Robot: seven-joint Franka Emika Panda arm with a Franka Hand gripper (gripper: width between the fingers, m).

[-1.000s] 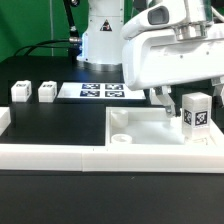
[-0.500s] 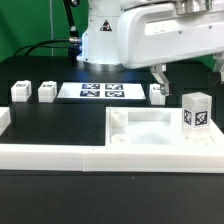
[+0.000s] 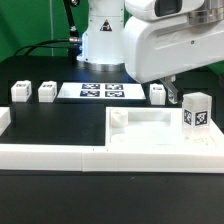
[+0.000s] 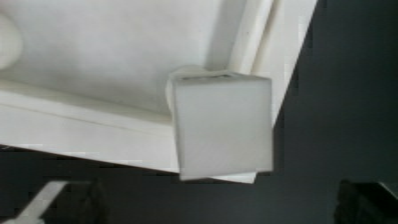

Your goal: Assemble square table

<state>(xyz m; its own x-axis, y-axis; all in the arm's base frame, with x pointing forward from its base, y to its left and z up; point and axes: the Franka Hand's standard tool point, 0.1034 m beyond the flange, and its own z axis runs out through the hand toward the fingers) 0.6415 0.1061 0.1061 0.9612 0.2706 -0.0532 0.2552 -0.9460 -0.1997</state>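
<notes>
The white square tabletop (image 3: 150,133) lies rim up against the front border wall. One tagged white leg (image 3: 197,110) stands upright in its corner on the exterior view's right. In the wrist view that leg (image 4: 222,125) is seen from above, standing in the tabletop's rimmed corner (image 4: 89,100). My gripper (image 3: 175,92) hangs above the tabletop's far edge, just behind the upright leg, open and empty. In the wrist view its dark fingertips (image 4: 45,205) show wide apart, and the gripper (image 4: 205,208) holds nothing. Three more legs lie on the black table (image 3: 20,92), (image 3: 47,92), (image 3: 158,94).
The marker board (image 3: 102,91) lies flat at the back between the loose legs. A long low white border wall (image 3: 50,152) runs along the front, with a short end piece (image 3: 3,120) on the exterior view's left. The arm's white base (image 3: 100,35) stands behind.
The gripper was down beside the upright leg. It has since lifted off and shifted, and now hangs open above the tabletop. The leg stays standing in its corner.
</notes>
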